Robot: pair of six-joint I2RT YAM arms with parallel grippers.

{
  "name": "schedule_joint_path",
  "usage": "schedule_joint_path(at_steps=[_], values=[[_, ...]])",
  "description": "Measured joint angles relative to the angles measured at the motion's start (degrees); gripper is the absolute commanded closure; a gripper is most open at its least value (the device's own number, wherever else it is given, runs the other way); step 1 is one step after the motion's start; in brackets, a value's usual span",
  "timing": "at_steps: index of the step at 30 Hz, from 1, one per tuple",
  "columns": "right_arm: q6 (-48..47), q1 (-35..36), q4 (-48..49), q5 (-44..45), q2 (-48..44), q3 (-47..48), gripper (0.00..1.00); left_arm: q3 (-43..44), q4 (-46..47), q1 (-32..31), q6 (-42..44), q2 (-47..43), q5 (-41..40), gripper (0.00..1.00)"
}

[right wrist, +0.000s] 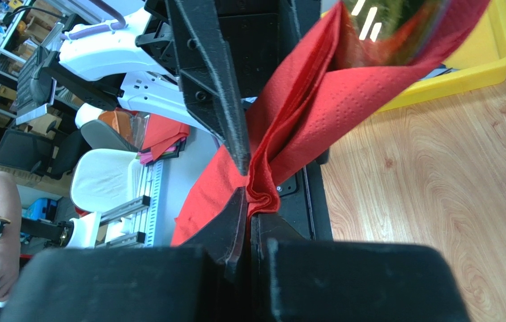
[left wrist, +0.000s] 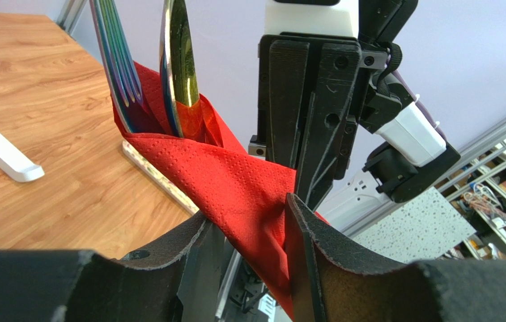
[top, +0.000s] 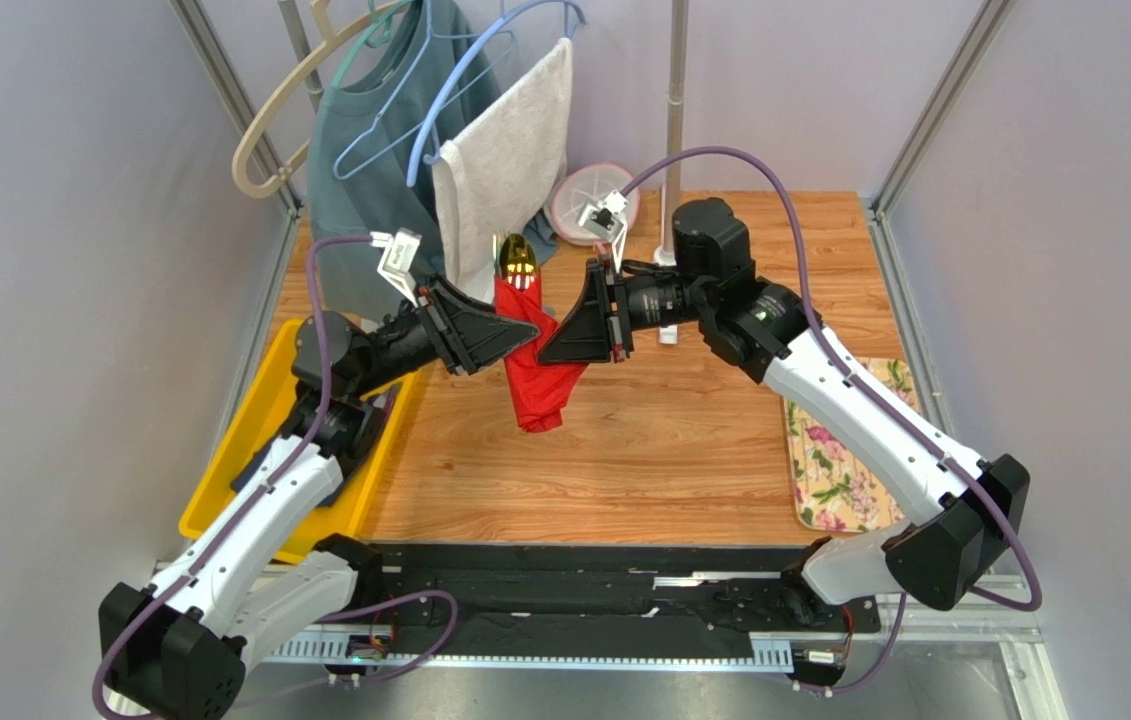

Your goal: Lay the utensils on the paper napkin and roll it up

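Note:
The red paper napkin (top: 534,368) hangs bunched in the air over the table's middle, between both grippers. Gold utensils (top: 516,258) stick up out of its top fold; the left wrist view shows a fork (left wrist: 118,67) and a spoon-like piece (left wrist: 180,60) standing in the napkin (left wrist: 235,181). My left gripper (left wrist: 245,211) is open, its jaws apart with the napkin passing between them and lying against the right finger. My right gripper (right wrist: 247,191) is shut on a pinched fold of the napkin (right wrist: 343,100), facing the left gripper (top: 489,333) closely.
A yellow tray (top: 248,435) lies at the table's left edge. A floral tray (top: 834,465) rests at the right. Hangers with a grey towel (top: 504,150) and a teal garment hang at the back, beside a pink round dish (top: 586,203) and a white stand base (left wrist: 0,154).

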Motion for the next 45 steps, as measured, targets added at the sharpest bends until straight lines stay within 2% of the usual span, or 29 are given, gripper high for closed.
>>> schedule_joint_path(at_steps=[9, 18, 27, 33, 36, 37, 38, 43, 44, 45], values=[[-3.02, 0.55, -0.44, 1.07, -1.7, -0.81, 1.0, 0.0, -0.02, -0.07, -0.55, 0.04, -0.46, 0.55], [-7.04, 1.09, -2.14, 2.21, -2.89, -0.96, 1.0, 0.0, 0.07, -0.44, -1.77, 0.04, -0.44, 0.5], [-7.8, 1.36, -2.51, 2.14, -2.91, -0.98, 1.0, 0.0, 0.46, -1.57, -2.58, 0.55, -0.44, 0.53], [-7.8, 1.62, -2.49, 2.01, -2.91, -0.98, 1.0, 0.02, 0.66, -1.81, -3.1, 0.74, -0.48, 0.69], [-8.0, 1.7, -2.47, 2.03, -2.91, -1.27, 1.0, 0.02, 0.96, -1.84, -3.39, 0.79, -0.42, 0.83], [-8.11, 1.7, -2.45, 2.14, -2.91, -1.42, 1.0, 0.02, 1.03, -1.84, -3.5, 0.79, -0.39, 0.93], [-8.28, 1.7, -2.51, 2.29, -2.91, -1.6, 1.0, 0.02, 1.11, -1.88, -3.56, 0.79, -0.33, 0.98], [-8.55, 1.25, -2.62, 2.51, -2.97, -1.99, 1.0, 0.02, 1.4, -1.92, -3.58, 0.59, -0.26, 1.0], [-8.46, 0.96, -2.58, 2.45, -2.99, -2.08, 0.98, 0.02, 1.4, -1.92, -3.56, 0.55, -0.26, 1.0], [-8.39, 0.68, -2.58, 2.45, -3.08, -2.29, 0.9, 0.02, 1.38, -1.88, -3.56, 0.48, -0.24, 1.0]])
